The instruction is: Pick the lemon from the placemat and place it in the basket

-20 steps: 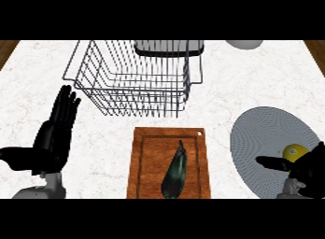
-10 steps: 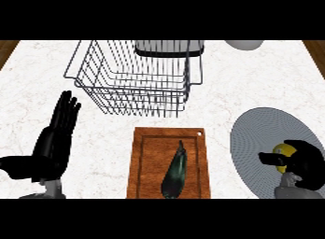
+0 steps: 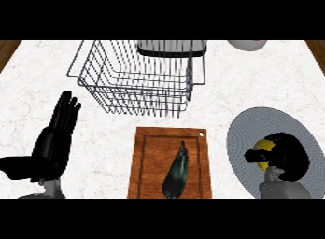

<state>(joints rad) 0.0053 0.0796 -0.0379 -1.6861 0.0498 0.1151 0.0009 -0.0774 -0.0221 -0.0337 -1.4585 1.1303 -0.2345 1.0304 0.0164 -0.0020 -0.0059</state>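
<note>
Lemon (image 3: 263, 148) sits on the grey placemat (image 3: 251, 126), the right robot hand (image 3: 284, 156) curled around it, so the grasp looks made. Lifting and carrying to the wire basket (image 3: 141, 74) remain. Left robot hand (image 3: 52, 140) is held open above the worktop (image 3: 27, 93).

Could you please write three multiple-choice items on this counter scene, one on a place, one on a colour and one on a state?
1. Where does the eggplant lie?
A. in the wire basket
B. on the cutting board
C. on the placemat

2. What colour is the lemon?
A. yellow
B. green
C. red

3. How is the right hand?
A. resting open
B. curled round the lemon
C. out of view

Key: 1 B, the eggplant lies on the wooden cutting board. 2 A, the lemon shows yellow. 3 B, the right hand curls round it over the grey placemat.
</note>
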